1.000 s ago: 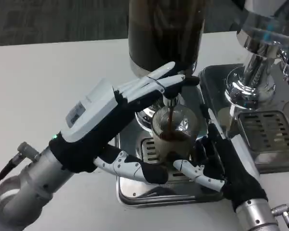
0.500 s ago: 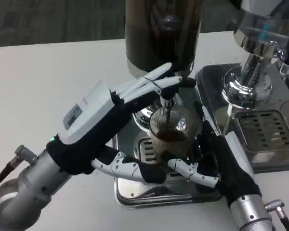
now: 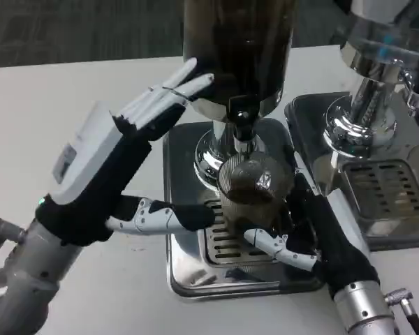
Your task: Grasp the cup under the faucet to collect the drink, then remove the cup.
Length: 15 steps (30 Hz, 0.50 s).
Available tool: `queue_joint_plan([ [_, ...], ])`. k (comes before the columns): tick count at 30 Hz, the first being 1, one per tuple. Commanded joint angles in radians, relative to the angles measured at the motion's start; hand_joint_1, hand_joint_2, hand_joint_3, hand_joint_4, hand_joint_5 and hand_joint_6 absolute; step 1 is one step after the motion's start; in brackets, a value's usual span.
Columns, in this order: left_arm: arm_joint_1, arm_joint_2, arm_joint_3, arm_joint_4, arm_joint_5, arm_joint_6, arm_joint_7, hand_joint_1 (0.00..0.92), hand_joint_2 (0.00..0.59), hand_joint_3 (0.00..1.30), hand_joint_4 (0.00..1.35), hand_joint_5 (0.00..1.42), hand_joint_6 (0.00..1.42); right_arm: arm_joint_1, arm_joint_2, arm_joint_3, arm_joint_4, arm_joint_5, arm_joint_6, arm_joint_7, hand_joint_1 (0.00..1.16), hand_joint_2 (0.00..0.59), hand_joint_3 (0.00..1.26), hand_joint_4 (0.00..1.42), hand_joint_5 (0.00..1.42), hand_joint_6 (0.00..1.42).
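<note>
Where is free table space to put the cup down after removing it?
Bare white table lies left of the drip tray, behind the left hand. It is crowded around the cup, held by the right hand under the faucet.

The white table (image 3: 70,91) bears two steel drip trays (image 3: 188,258) (image 3: 398,202) side by side, each carrying a dispenser.

right hand (image 3: 314,234) gripping cup (image 3: 253,190), left hand (image 3: 119,164) free
</note>
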<state>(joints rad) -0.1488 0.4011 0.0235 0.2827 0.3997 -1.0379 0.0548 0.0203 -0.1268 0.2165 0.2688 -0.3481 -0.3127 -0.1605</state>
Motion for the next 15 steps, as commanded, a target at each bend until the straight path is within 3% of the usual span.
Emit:
queue_joint_plan([
  [1,0.010,-0.025,0.042,-0.012,0.007,-0.001,0.061,0.000,0.094,0.20,0.03,0.24,0.17,0.004,0.003,-0.002,0.014,-0.003,-0.012,-0.006,0.69,0.174,0.00,0.00,0.00,0.11],
  [7,0.015,-0.038,0.061,-0.018,-0.015,-0.005,0.084,0.000,0.108,0.20,0.03,0.22,0.13,0.003,0.006,-0.002,0.016,-0.004,-0.017,-0.012,0.69,0.174,0.00,0.00,0.00,0.11],
  [15,0.106,-0.059,0.139,-0.059,-0.006,0.011,0.136,0.000,0.128,0.22,0.05,0.18,0.05,0.004,0.015,-0.010,0.020,0.016,-0.024,-0.005,0.70,0.176,0.00,0.00,0.00,0.11],
])
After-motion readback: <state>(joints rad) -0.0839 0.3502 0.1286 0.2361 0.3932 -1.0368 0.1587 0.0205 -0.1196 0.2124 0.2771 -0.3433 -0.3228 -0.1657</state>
